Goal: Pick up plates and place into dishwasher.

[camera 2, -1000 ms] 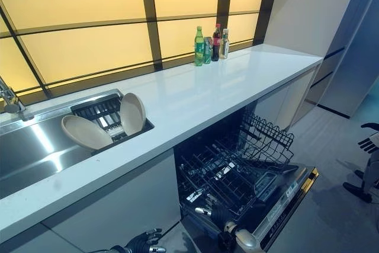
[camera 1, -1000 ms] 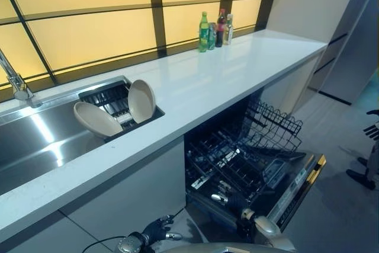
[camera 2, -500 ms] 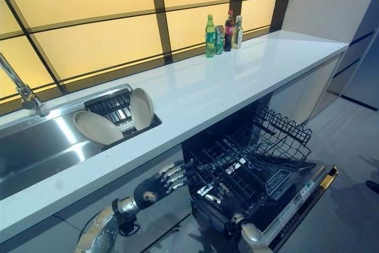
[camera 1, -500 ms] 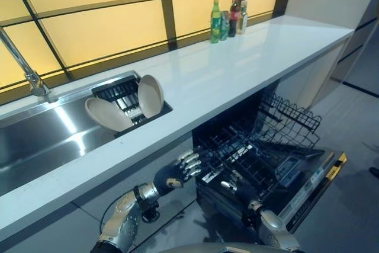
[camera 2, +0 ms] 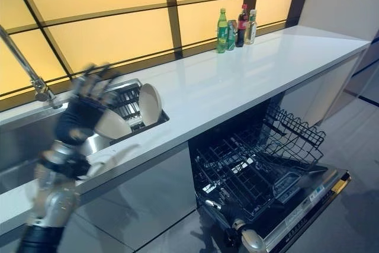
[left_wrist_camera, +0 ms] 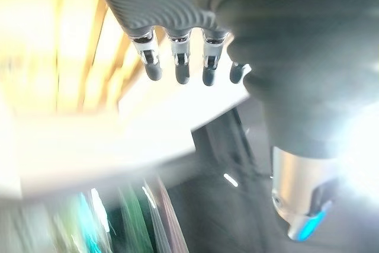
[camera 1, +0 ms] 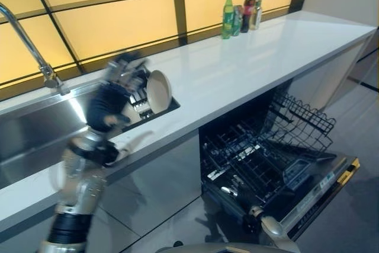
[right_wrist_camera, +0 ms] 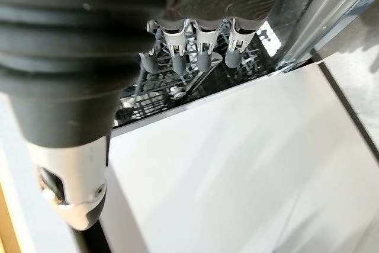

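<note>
My left hand (camera 2: 83,114) hung open and empty over the sink (camera 2: 18,146), just left of the upright plate (camera 2: 150,103) in the rack (camera 2: 127,102).

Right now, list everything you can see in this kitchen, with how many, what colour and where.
Plates: two, cream, leaning in the dark rack by the sink.
Sink: one, steel, set in the counter's left end.
Tap: one, chrome, behind the sink.
Counter: one, white, under the amber window.
Bottles: a few, green and dark, at the counter's back.
Dishwasher: one, door down, black racks pulled out.
Left hand: open, raised over the sink rack.
Right hand: open, low by the dishwasher rack.
</note>
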Controlling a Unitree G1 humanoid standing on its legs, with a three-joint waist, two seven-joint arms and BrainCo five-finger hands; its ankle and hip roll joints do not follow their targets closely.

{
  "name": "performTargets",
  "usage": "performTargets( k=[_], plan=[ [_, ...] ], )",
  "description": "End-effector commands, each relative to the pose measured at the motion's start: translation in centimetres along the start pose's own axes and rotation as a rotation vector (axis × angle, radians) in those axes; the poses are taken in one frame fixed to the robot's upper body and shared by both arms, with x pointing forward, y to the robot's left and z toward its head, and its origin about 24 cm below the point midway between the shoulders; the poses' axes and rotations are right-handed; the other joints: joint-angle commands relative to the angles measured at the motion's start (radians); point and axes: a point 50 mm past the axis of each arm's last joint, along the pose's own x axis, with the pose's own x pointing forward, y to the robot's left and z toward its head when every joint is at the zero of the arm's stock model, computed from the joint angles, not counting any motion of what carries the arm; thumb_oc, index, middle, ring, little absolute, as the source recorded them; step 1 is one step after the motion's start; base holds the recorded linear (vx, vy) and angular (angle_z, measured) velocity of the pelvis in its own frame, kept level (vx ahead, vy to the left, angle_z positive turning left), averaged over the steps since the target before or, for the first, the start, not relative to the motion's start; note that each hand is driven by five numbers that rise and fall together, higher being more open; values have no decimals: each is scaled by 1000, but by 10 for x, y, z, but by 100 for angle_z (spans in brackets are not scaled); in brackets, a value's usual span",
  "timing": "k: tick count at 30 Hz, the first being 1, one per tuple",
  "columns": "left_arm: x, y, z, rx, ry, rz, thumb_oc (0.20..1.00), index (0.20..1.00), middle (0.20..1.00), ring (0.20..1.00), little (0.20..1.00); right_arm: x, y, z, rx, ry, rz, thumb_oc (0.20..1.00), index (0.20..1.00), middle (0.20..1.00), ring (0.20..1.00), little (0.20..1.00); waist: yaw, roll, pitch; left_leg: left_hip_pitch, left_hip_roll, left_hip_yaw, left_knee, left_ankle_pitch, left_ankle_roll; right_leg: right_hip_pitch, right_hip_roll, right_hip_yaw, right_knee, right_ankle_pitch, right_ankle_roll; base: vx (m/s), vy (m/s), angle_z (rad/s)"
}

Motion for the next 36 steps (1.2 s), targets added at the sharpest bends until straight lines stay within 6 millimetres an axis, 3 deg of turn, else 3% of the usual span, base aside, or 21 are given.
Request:
performTargets(
  k=[1, 2, 3, 7, 9, 11, 17, 22, 28, 36],
  plan=[
    [30, 33, 35, 466, -147, 120, 1000, 1000, 1000, 1000, 1000, 18, 17, 40, 12, -186, 61, 1000, 1000, 1000, 1000, 1000, 22, -16, 38, 20, -34, 7, 10, -136, -1, 12, -102, 10, 15, -112, 103, 21, 3, 8],
    [30, 36, 35, 505, -139, 127, 1000, 1000, 1000, 1000, 1000, 18, 16, 40, 12, -185, 60, 1000, 1000, 1000, 1000, 1000, 24, -16, 37, 18, -34, 7, 10, -135, -1, 11, -102, 8, 15, -113, 103, 10, 2, 9],
    [30, 45, 34, 695, -89, 134, 1000, 1000, 1000, 1000, 1000, 18, 12, 41, 13, -183, 55, 1000, 1000, 1000, 1000, 1000, 28, -15, 36, 15, -35, 7, 10, -133, 0, 9, -100, 6, 16, -112, 103, 6, 3, 7],
    [23, 59, 27, 1028, 17, 76, 1000, 1000, 1000, 1000, 1000, 13, 3, 40, 14, -180, 45, 1000, 1000, 1000, 1000, 1000, 32, -14, 38, 12, -34, 8, 13, -133, 2, 7, -99, 0, 18, -113, 105, 0, -2, 3],
    [21, 62, 24, 1090, 58, 50, 1000, 1000, 1000, 1000, 1000, 12, 2, 40, 14, -179, 42, 1000, 1000, 1000, 1000, 1000, 32, -15, 39, 12, -34, 8, 13, -133, 3, 7, -99, -2, 19, -113, 106, 0, 0, 0],
    [16, 70, 15, 1309, 154, -59, 1000, 1000, 1000, 1000, 1000, 11, -5, 41, 9, -178, 45, 1000, 1000, 1000, 1000, 1000, 32, -11, 43, 14, -35, 10, 15, -136, 5, 9, -99, -2, 19, -113, 109, 0, 0, 0],
    [19, 91, 5, 1611, 315, -274, 1000, 1000, 1000, 1000, 1000, 11, -13, 47, -2, -180, 72, 1000, 1000, 1000, 1000, 1000, 17, -1, 44, 20, -34, 21, 16, -137, 6, 9, -99, 2, 20, -109, 115, 6, 11, 0],
    [16, 108, -1, 1669, 408, -315, 1000, 1000, 1000, 1000, 1000, 10, -19, 51, -14, -181, 71, 1000, 1000, 1000, 1000, 1000, 4, 4, 41, 21, -34, 35, 17, -136, 6, 4, -99, 12, 19, -103, 120, 10, 37, 0],
    [16, 110, -15, 1728, 452, -417, 1000, 1000, 1000, 1000, 1000, 11, -25, 51, -33, -160, 63, 1000, 1000, 1000, 1000, 1000, -17, 6, 37, 24, -37, 48, 16, -138, 7, 1, -97, 24, 19, -102, 122, 13, 50, 1],
    [21, 112, -24, 1766, 410, -408, 1000, 1000, 1000, 1000, 1000, 11, -30, 51, -52, -140, 58, 1000, 1000, 1000, 1000, 1000, -41, 5, 34, 28, -37, 66, 15, -140, 7, -6, -97, 38, 18, -98, 127, 3, 44, -2]
  ],
)
